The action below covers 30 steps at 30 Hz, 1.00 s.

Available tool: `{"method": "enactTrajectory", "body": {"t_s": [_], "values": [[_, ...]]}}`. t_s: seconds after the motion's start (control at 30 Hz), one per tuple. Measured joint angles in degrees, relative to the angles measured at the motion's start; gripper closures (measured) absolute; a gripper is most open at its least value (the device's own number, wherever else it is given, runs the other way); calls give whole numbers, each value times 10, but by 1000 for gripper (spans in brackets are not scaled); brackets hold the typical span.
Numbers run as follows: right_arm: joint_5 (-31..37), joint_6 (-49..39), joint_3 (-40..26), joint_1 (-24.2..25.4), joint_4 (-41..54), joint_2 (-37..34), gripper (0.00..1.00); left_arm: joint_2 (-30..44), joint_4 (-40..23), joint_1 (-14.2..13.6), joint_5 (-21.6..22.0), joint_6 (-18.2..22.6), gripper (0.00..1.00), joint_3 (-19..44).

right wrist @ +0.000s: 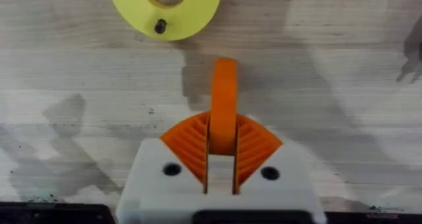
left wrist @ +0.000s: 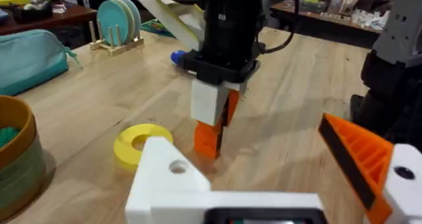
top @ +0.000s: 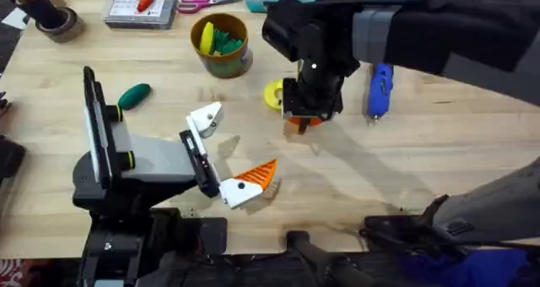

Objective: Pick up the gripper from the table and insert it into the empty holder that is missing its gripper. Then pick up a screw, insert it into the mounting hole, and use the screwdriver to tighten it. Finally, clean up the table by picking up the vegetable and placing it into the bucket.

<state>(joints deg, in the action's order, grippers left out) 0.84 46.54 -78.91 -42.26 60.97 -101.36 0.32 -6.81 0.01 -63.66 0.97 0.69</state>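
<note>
Gripper (right wrist: 223,102), smooth orange block, seemingly between ribbed right fingers (right wrist: 188,141)

just beside the right gripper (top: 304,121) on its left lies a yellow ring (top: 273,94), the bucket (top: 221,46) beyond. the screwdriver (top: 379,90) lies near its right.

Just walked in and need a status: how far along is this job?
Early. In hand: the right gripper is shut on the orange gripper, standing on the table. Left: the bare holder is unfilled, the screwdriver lies untouched, and the vegetable is outside the bucket.
</note>
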Motion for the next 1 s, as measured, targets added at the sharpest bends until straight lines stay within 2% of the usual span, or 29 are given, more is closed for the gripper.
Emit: {"method": "enactTrajectory", "body": {"t_s": [0.03, 0.1, 0.13, 0.7, 1.0], "values": [[0, 0, 0, 0, 0, 0, 820, 0, 0, 0, 0, 0, 15, 0], [2, 2, 0, 0, 0, 0, 962, 0, 0, 0, 0, 0, 15, 0], [4, 2, 0, 0, 0, 0, 986, 0, 0, 0, 0, 0, 15, 0], [4, -21, 0, 10, -2, 9, 992, 0, 0, 0, 0, 0, 15, 0], [4, -69, 0, 64, -25, 129, 992, 0, 0, 0, 0, 0, 15, 0]]}}
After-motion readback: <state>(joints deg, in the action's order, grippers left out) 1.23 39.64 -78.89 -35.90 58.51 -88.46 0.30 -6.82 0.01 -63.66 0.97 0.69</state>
